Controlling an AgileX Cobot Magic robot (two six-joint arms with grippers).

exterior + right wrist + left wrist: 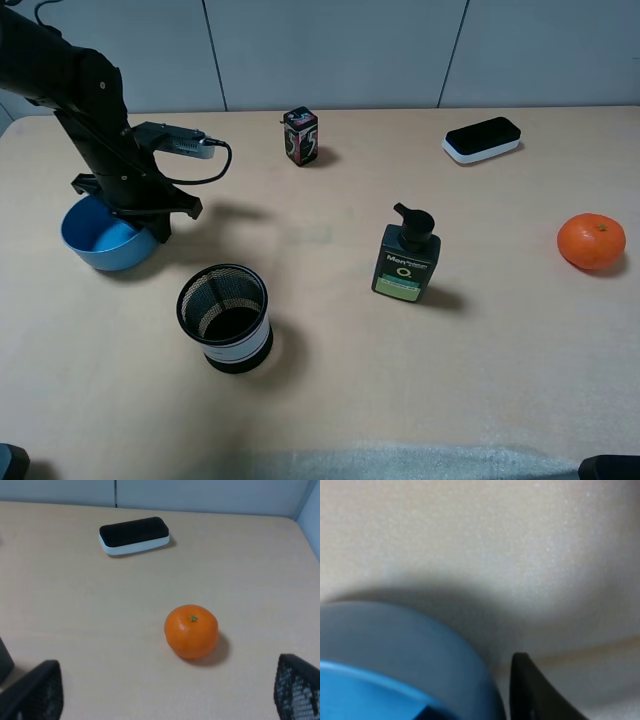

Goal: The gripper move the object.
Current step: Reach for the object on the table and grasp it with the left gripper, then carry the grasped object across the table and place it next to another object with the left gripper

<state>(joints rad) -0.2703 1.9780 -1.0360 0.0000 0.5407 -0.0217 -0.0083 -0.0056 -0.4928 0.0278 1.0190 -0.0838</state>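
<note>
One dark finger (532, 696) of your left gripper (152, 222) stands just outside the wall of the blue plastic bowl (100, 240). The bowl sits on the table (330, 390) at the left, near the black mesh cup (225, 318). The other finger is hidden, so I cannot tell whether the jaws are clamped on the rim or merely straddle it. If you lift on a thin bite, the smooth wall may slip free and the bowl may tip, drop or knock the cup.
</note>
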